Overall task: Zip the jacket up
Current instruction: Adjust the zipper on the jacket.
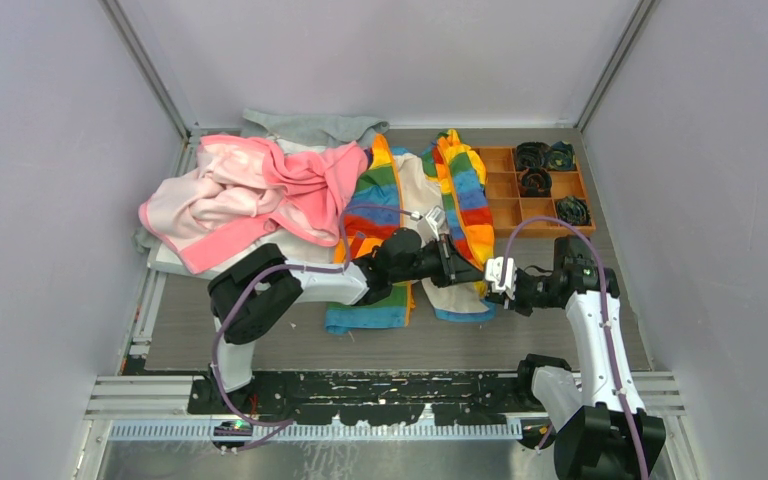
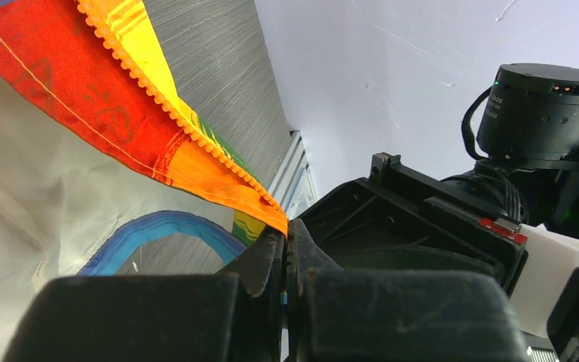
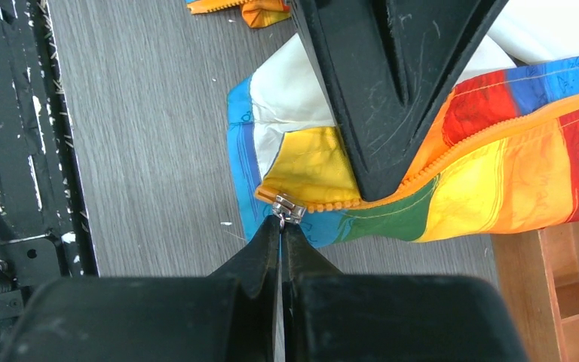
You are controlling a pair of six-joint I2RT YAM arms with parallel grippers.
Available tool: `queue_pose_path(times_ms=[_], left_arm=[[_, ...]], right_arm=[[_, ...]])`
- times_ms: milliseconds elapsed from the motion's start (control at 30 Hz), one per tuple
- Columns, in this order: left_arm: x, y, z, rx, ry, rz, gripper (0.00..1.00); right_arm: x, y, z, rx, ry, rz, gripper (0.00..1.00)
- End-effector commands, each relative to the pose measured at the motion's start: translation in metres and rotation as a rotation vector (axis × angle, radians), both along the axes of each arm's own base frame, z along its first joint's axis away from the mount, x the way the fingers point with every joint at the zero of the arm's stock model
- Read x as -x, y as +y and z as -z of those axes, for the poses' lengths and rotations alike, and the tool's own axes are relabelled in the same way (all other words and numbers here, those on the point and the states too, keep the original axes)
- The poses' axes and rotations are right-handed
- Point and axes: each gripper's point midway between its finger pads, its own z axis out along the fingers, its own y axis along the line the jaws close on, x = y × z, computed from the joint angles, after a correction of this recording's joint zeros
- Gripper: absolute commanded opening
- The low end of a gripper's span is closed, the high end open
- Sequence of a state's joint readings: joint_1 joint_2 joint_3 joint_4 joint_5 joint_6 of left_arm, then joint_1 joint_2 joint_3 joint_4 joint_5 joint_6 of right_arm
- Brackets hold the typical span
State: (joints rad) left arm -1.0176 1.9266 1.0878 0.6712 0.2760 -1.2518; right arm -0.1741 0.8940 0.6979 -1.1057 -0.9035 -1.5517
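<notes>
Okay:
1. Jacket lies open, just left of the tray.
2. Right gripper is pressed together on the slider pull, at the jacket's tray-side hem corner.
3. Left gripper pinches the zipper tape just beside that pull.
4. Hold the tape taut, seat the slider low, and pull straight. Slack fabric will likely jam it.

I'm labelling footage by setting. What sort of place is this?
Probably a robot lab test cell: plain white walls enclose a grey table, a left arm and right arm are bolted at its near edge, and a striped jacket and orange tray lie on it.
</notes>
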Motion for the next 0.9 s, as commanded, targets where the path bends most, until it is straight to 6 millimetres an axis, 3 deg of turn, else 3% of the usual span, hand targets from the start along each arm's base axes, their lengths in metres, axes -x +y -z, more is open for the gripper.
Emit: queue_pose_path(times_ms=[0, 633, 867], left_arm=[[-0.013, -0.002, -0.014, 0.042, -0.085, -0.009, 0.00], [-0.002, 0.006, -0.006, 0.033, -0.244, 0.027, 0.00], [0.001, 0.012, -0.005, 0.019, -0.300, 0.035, 0.00]], right_arm=[[0.006, 0.002, -0.005, 0.001, -0.015, -0.025, 0.01], [0.022, 0.006, 0.009, 0.020, 0.003, -0.120, 0.05], [0.026, 0.007, 0.011, 0.020, 0.013, -0.135, 0.14]])
